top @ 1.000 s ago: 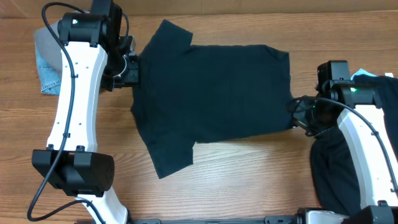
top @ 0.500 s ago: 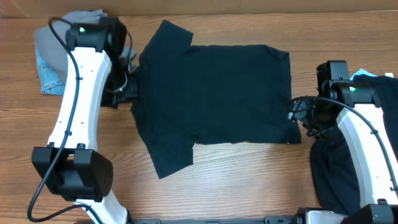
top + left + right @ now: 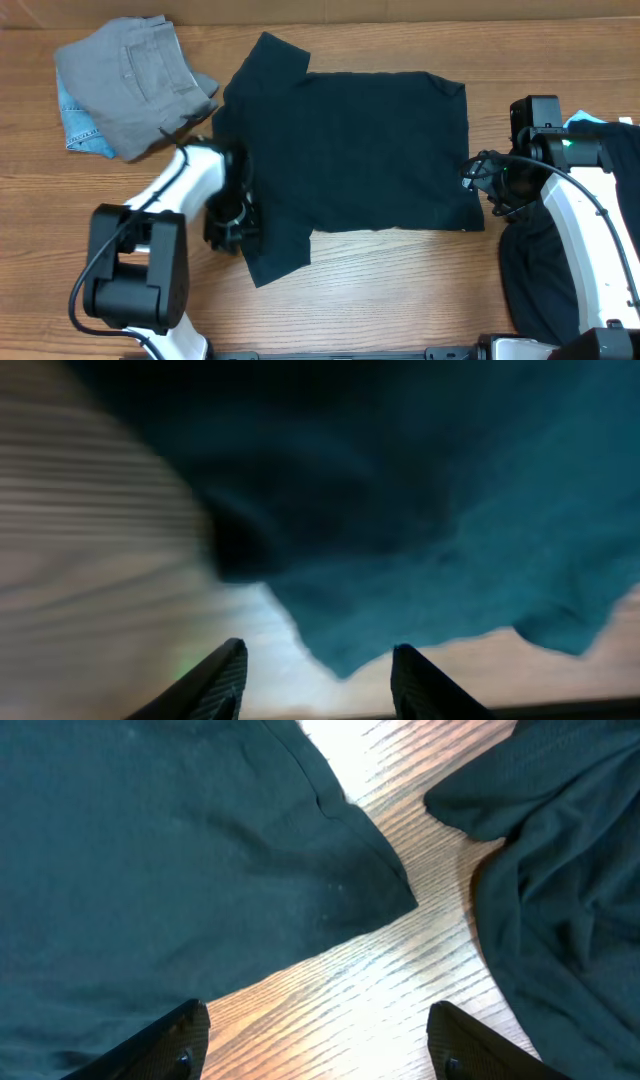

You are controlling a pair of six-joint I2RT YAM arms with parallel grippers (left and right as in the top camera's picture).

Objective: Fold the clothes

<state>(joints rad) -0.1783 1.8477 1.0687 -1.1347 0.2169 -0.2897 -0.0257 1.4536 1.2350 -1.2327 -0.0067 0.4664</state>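
A dark T-shirt [image 3: 350,150] lies spread flat on the wooden table, sleeves at the left. My left gripper [image 3: 228,222] is open and empty beside the shirt's lower sleeve. In the blurred left wrist view the shirt's edge [image 3: 400,510] lies just ahead of the open fingers [image 3: 318,675]. My right gripper [image 3: 478,185] is open and empty at the shirt's lower right corner. In the right wrist view that corner [image 3: 390,885] lies on bare wood ahead of the open fingers [image 3: 315,1035].
A folded grey garment [image 3: 130,80] lies on folded blue denim [image 3: 75,125] at the back left. A heap of dark clothes [image 3: 560,270] sits at the right edge, also in the right wrist view [image 3: 560,870].
My left arm has swung from the shirt's upper left edge down to the lower sleeve. The right gripper has let go of the shirt's corner, which now lies flat.
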